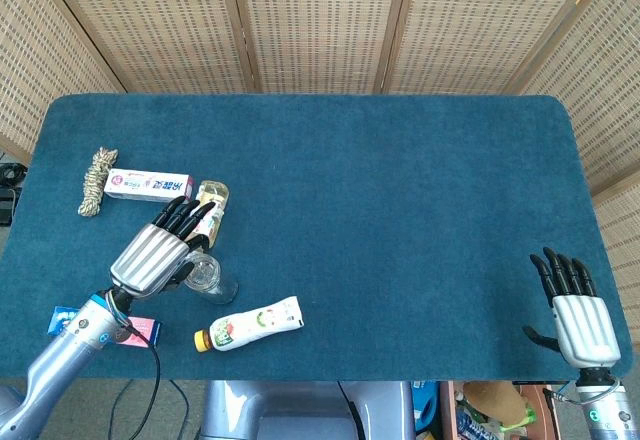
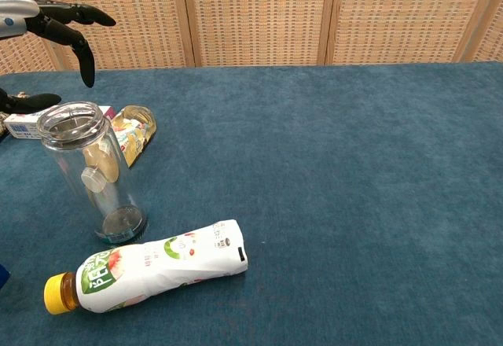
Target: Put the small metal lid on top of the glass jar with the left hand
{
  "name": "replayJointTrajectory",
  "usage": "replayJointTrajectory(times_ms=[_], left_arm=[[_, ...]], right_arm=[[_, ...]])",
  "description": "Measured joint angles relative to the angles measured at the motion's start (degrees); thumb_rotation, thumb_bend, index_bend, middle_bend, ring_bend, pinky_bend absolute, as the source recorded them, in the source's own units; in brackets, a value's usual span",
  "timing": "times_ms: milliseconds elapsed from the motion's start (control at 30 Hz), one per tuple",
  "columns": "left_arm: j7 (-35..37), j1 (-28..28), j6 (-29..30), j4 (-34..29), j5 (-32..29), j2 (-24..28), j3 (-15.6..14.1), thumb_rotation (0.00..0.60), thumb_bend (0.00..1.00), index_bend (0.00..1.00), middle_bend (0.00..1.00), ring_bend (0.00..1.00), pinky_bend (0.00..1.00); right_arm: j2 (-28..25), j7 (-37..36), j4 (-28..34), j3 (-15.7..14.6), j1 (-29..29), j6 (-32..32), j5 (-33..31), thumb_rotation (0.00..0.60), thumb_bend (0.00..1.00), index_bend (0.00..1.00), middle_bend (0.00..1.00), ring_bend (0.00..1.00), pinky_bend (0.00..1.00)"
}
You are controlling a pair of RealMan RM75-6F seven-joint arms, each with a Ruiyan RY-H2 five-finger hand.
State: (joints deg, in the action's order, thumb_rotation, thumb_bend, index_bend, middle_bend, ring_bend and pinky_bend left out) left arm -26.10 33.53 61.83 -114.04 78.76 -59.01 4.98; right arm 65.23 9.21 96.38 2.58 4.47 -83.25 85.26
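Note:
The clear glass jar (image 2: 88,174) stands upright at the table's front left, also seen from above (image 1: 208,278). A thin grey metal lid (image 2: 71,116) appears to lie flat in the jar's mouth, though the glass rim makes this hard to tell. My left hand (image 1: 160,250) hovers just above and behind the jar, fingers (image 2: 75,27) apart and clear of the lid, nothing held. My right hand (image 1: 572,305) hovers open over the table's front right corner, far from the jar.
A white drink bottle with a yellow cap (image 2: 149,267) lies in front of the jar. A yellow packet (image 2: 134,130), a toothpaste box (image 1: 148,184) and a rope bundle (image 1: 97,182) lie behind it. Small blue and pink packets (image 1: 65,318) sit at the front left edge.

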Motion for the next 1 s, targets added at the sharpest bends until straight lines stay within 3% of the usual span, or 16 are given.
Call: replayJointTrajectory(times_ms=[233, 367, 467, 733, 1000], left_arm=[[3.88, -1.39, 2.96, -0.93, 1.01, 0.75, 0.6, 0.6, 0.44, 0.33, 0.0, 0.0, 0.0], [7.03, -3.08, 4.82, -1.54, 2.47, 1.22, 0.11, 0.6, 0.42, 0.25, 0.0, 0.0, 0.0], [8.91, -4.55, 5.68, -1.98, 4.33, 1.9, -1.19, 0.6, 0.37, 0.2, 0.0, 0.0, 0.0], [9.42, -6.76, 4.93, -3.58, 9.47, 6.45, -5.71, 0.6, 0.36, 0.18, 0.0, 0.0, 0.0], [8.17, -7.36, 2.77, -5.64, 12.16, 10.21, -7.56, 0.6, 0.36, 0.18, 0.0, 0.0, 0.0]], right_arm=[[0.0, 0.01, -0.03, -0.01, 0.06, 0.12, 0.01, 0.6, 0.02, 0.0, 0.0, 0.0, 0.03], [-0.02, 0.08, 0.0, -0.02, 0.01, 0.03, 0.03, 0.6, 0.02, 0.0, 0.0, 0.0, 0.03], [-0.02, 0.08, -0.01, -0.02, 0.0, 0.0, 0.04, 0.6, 0.02, 0.0, 0.0, 0.0, 0.03], [0.24, 0.97, 0.19, -0.11, 0.07, 0.08, 0.15, 0.6, 0.02, 0.0, 0.0, 0.0, 0.03], [0.18, 0.85, 0.2, -0.11, 0.03, 0.05, 0.14, 0.6, 0.02, 0.0, 0.0, 0.0, 0.03]])
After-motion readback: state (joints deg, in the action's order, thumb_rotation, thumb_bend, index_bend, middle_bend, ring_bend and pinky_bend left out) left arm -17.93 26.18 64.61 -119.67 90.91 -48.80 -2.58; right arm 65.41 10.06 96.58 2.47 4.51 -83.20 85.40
